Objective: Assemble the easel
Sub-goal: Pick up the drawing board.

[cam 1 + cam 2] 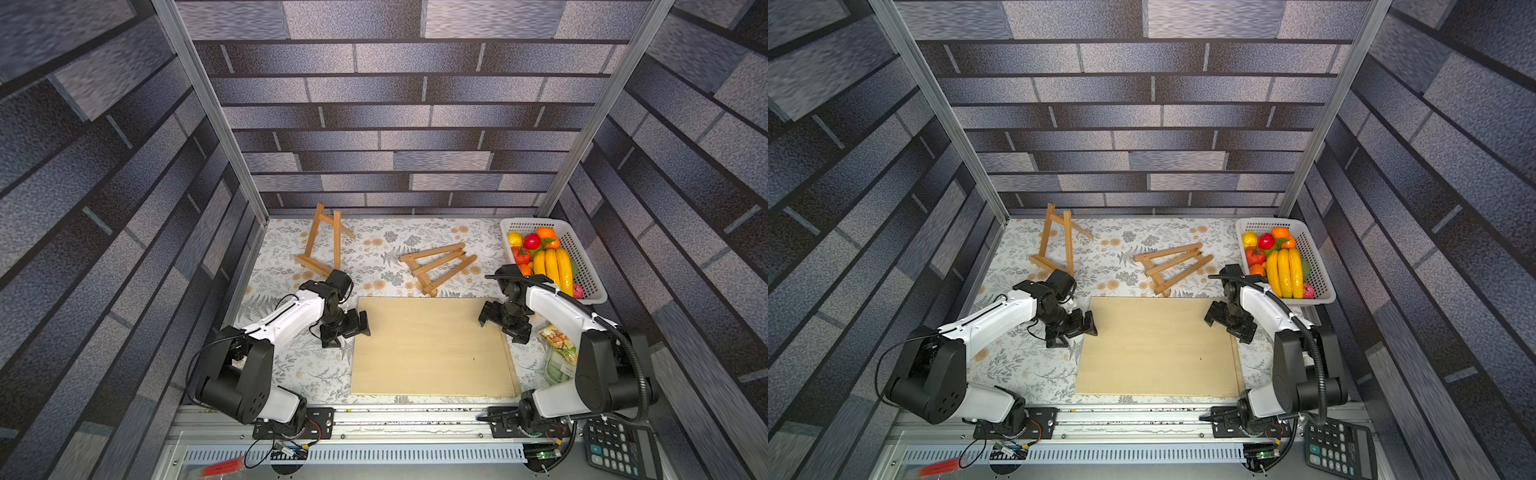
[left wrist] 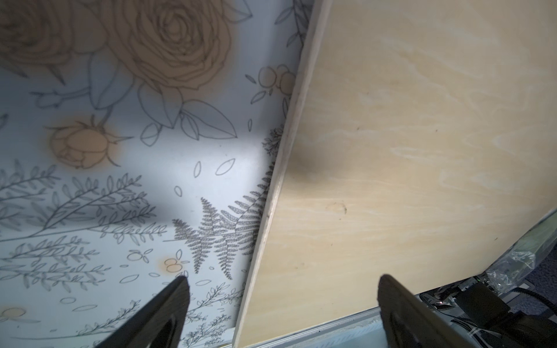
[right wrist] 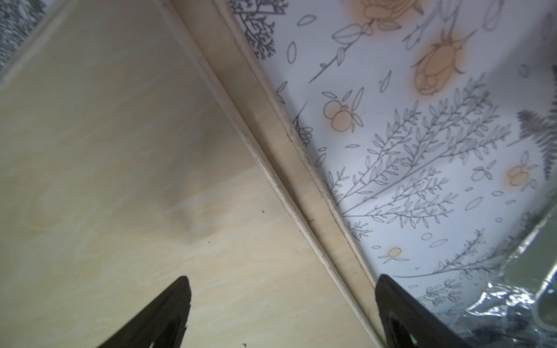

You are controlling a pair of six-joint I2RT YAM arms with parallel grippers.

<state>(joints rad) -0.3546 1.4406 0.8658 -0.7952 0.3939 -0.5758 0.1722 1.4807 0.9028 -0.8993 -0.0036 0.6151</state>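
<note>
Two small wooden easels are on the floral tabletop. One easel [image 1: 320,245] [image 1: 1054,245] stands upright at the back left. The other easel [image 1: 436,266] [image 1: 1173,264] lies flat and folded near the back centre. A pale wooden board [image 1: 432,349] [image 1: 1158,349] lies flat in front of them. My left gripper [image 1: 361,324] [image 2: 281,283] hovers open over the board's left edge [image 2: 280,168]. My right gripper [image 1: 488,313] [image 3: 281,283] hovers open over the board's right edge [image 3: 271,168]. Nothing is between either pair of fingers. Neither gripper touches an easel.
A white basket [image 1: 582,257] of plastic fruit stands at the back right, behind my right arm. A clear plastic food packet [image 1: 561,353] lies right of the board. A calculator [image 1: 619,449] sits at the front right corner. Brick-patterned walls enclose three sides.
</note>
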